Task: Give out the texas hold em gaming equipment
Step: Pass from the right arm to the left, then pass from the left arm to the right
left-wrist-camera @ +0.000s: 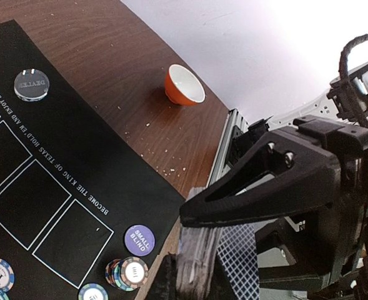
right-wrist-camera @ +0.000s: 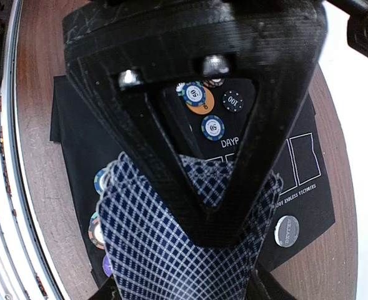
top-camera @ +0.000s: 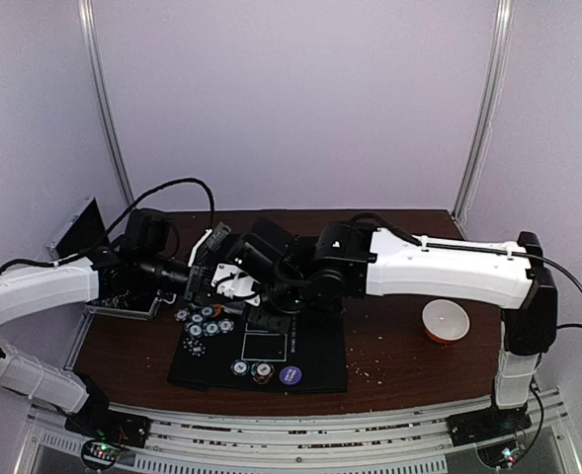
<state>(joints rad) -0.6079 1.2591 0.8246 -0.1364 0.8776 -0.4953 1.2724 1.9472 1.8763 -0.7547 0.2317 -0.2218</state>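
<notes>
**Now the pack hangs between your two claws**

Start at the left. Your left gripper (left-wrist-camera: 190,289) reaches in over the black mat (top-camera: 315,348) and meets the pack edge-on. Its fingertips sit at the very bottom of its own view, so I cannot tell whether they are apart or pinched on a card. Beneath it, on the mat's left side, lies a loose cluster of poker chips (top-camera: 204,321), and two chip stacks (top-camera: 252,370) stand at the near edge.

In the middle, above the mat, the playing cards (right-wrist-camera: 152,250) are fanned with their checked backs showing. They press against a finger of your right gripper (right-wrist-camera: 212,240), which looks clamped on them.

I judge you are on the card step: one claw holds the pack while the other takes a card for the printed boxes (left-wrist-camera: 27,200). The next move calls for a clean pinch on a single card and a straight pull clear before lowering.

Mind the crowding: both wrists sit close together, and chips lie right under the handover.

Further right, the purple small-blind disc (top-camera: 291,375) lies at the mat's near edge, and the dealer disc (left-wrist-camera: 31,84) lies toward the bowl side. The orange bowl (top-camera: 445,321) stands well apart on the table (top-camera: 399,365), out of your way.
</notes>
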